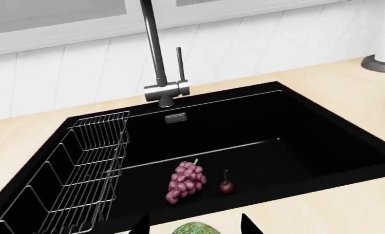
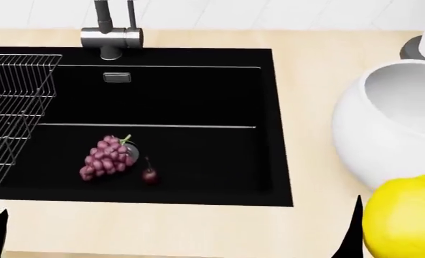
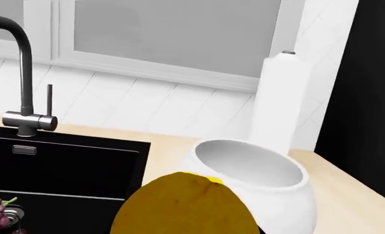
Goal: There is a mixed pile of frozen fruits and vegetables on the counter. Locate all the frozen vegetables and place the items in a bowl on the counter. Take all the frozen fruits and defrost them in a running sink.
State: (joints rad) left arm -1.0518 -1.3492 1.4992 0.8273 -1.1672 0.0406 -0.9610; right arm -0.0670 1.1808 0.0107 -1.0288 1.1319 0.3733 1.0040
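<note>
Grapes point(image 2: 106, 157) and the cherry point(image 2: 149, 174) are already lying on the floor of the sink point(image 2: 198, 97), the cherry just beside the bunch on the side away from the wire rack point(image 2: 15, 113). No water is seen running from the faucet point(image 1: 160, 58), so the defrosting is judged not yet started, though a thin stream could be missed in these renders.

Two items are left to be placed. The yellow bell pepper is seen close to the right wrist camera, on the bowl's side of the sink, between dark finger shapes of the right gripper point(image 2: 356, 231); it is judged to be held by the right jaws, though the contact itself is hidden and the degree of closure cannot be told. In the right wrist view the bell pepper fills the near foreground, with the bowl point(image 3: 258, 175) just beyond it.

The green vegetable point(image 1: 196, 228) is seen at the near edge of the table point(image 2: 313, 107), on the near side of the sink, between the two dark fingertips of the left gripper point(image 1: 196, 225). Whether the left jaws are closed on it or only straddling it cannot be told.

The bowl appears empty as far as its interior is visible. What remains, by this judgement: the bell pepper and the green vegetable into the bowl, and the tap turned on.
</note>
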